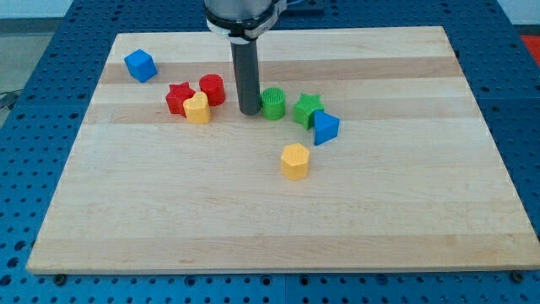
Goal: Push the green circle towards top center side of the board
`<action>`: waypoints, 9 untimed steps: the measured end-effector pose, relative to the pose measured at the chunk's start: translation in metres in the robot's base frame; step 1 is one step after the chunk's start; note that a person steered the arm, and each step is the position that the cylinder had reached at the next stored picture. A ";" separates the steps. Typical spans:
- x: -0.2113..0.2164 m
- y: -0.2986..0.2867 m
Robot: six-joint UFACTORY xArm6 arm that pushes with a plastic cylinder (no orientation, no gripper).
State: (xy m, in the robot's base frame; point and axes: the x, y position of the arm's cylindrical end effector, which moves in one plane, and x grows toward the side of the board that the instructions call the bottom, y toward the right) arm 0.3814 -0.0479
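Jaws: none on this arm; it ends in a plain dark rod, so nothing is clamped.
Tip: my tip (pixel 249 111) rests on the wooden board (pixel 270 219), just left of the green circle (pixel 272 104), touching or nearly so.
Green circle: around the board's middle, slightly toward the far side.
Right of circle: green star (pixel 308 110), with a blue triangle (pixel 326 127) touching its near-right side.
Left of tip: red circle (pixel 212 89), red star (pixel 178 98) and yellow heart (pixel 197 108), clustered together.
Far left: blue cube (pixel 140 65).
Near centre: yellow hexagon (pixel 295 161), alone.
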 end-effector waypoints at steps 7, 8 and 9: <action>-0.049 0.033; -0.070 0.033; -0.069 0.033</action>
